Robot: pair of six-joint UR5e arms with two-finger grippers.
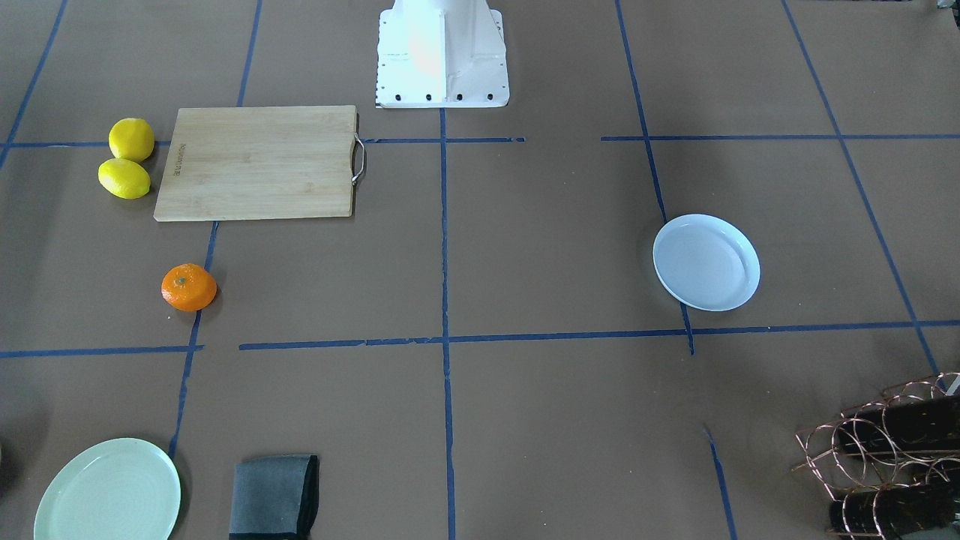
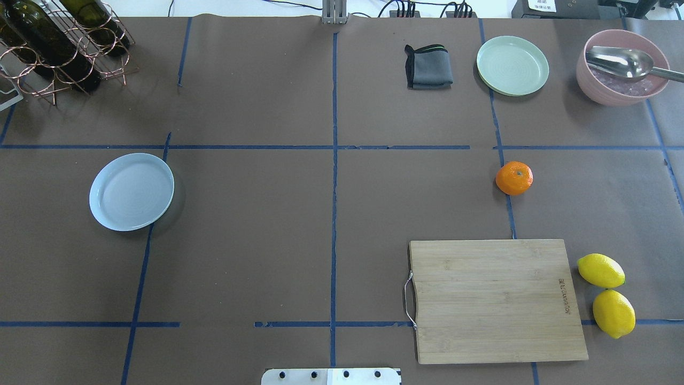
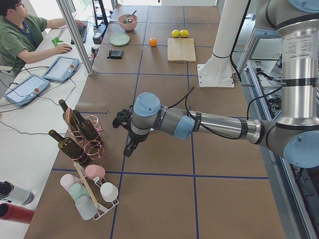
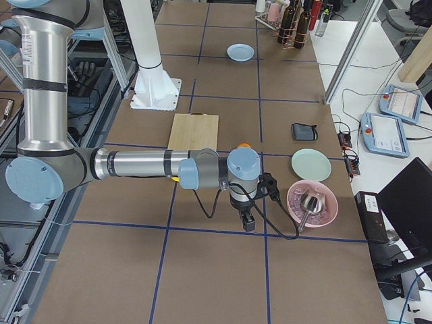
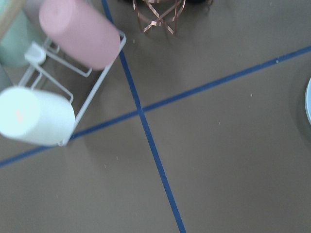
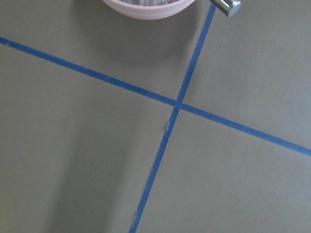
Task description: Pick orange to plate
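1. Closest to the left-side camera, you see the left arm point(image 3: 219, 124) stretched high over the table. The left gripper point(image 3: 127, 151) points down near the wine rack point(image 2: 80, 53). You cannot tell from this view if its fingers are apart or together.
2. On the right-side camera, the right arm point(image 4: 135, 163) reaches out in the same manner. The right gripper point(image 4: 249, 224) hangs just beside the pink bowl point(image 2: 598, 91), and its state also cannot be told.
3. You find the wooden cutting board point(image 2: 494, 299) lying flat on the robot's right half.
4. The copper wine rack holds dark bottles point(image 2: 51, 37), all lying down.
5. The pink bowl holds a metal spoon point(image 2: 620, 60) and some pale, clear pieces.
6. The plate point(image 2: 131, 191), pale blue, sits on the robot's left half, over a blue tape line.
7. The pale green plate point(image 2: 512, 65) is near a folded grey cloth point(image 2: 428, 67).
8. The orange point(image 2: 514, 177) rests on the brown paper between the cutting board and the green plate, well apart from the plate.
9. Two lemons point(image 2: 601, 270) lie just beside the board.
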